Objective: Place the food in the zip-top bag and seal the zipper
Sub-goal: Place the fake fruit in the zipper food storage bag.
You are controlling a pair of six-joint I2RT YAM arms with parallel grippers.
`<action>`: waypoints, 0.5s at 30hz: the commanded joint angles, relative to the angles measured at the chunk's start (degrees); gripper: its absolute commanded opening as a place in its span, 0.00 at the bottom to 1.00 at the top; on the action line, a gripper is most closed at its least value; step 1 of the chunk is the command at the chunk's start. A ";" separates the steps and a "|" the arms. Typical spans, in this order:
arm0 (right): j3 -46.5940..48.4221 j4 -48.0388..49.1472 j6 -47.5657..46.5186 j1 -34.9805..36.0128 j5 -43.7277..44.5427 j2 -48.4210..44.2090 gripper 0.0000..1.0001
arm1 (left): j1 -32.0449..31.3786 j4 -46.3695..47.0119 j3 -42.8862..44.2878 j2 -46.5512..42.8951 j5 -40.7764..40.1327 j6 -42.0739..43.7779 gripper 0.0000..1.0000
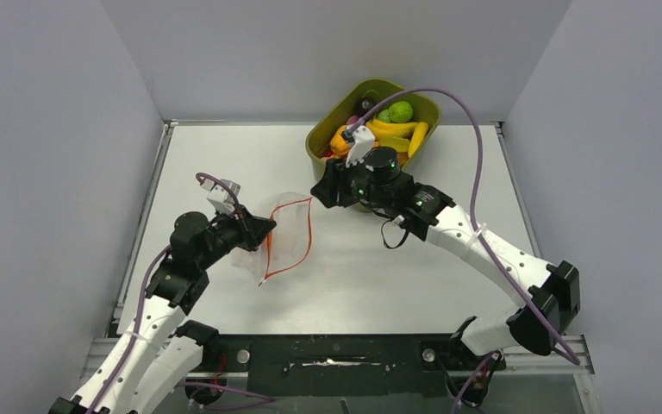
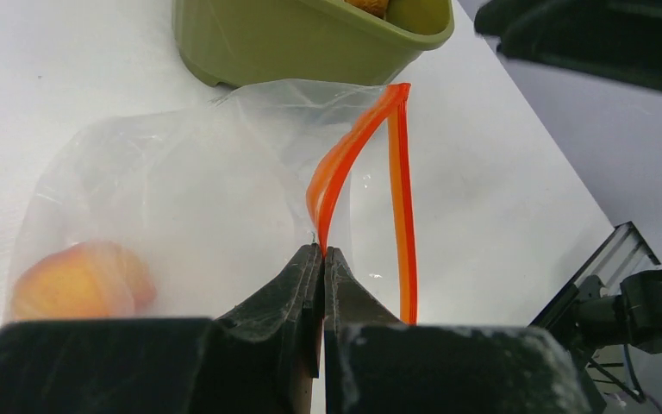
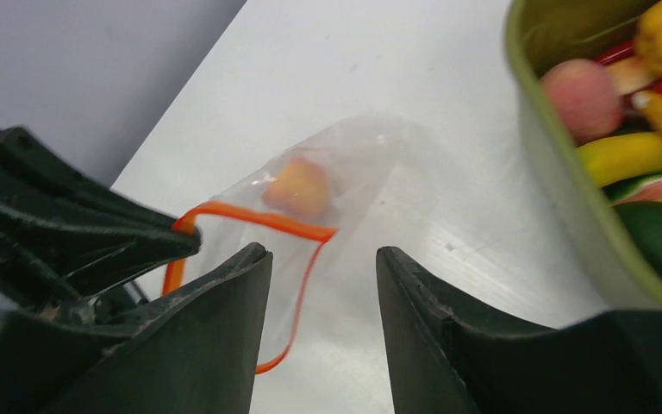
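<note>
The clear zip-top bag (image 1: 286, 226) is held up over the white table left of centre, its mouth held open. My left gripper (image 2: 322, 252) is shut on the bag's orange-red zipper (image 2: 403, 198) strip at the mouth edge. A peach (image 2: 76, 278) lies inside the bag, and it also shows through the plastic in the right wrist view (image 3: 298, 186). My right gripper (image 3: 323, 254) hangs open and empty well above the table, between the bag's mouth and the tub. More food (image 1: 396, 129) fills the tub: yellow bananas, a green lime (image 1: 401, 110) and red and orange pieces.
The olive-green tub (image 1: 317, 144) stands at the back of the table, right of centre, close behind my right gripper (image 1: 323, 191). Grey walls close in the table on three sides. My right arm's purple cable arcs over the tub.
</note>
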 commanded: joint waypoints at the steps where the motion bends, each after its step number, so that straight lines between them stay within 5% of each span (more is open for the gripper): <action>1: 5.78 -2.62 -7.16 -4.67 5.91 0.11 0.49 | -0.12 -4.69 5.06 -0.92 -0.64 9.59 0.00; 6: 13.22 -7.34 -8.42 -9.88 10.27 8.43 0.49 | -0.12 -6.40 3.87 -2.34 1.62 13.07 0.00; 15: 25.62 -4.96 -1.52 -15.61 18.55 24.74 0.68 | -0.13 -3.49 -0.16 -7.37 3.12 14.02 0.00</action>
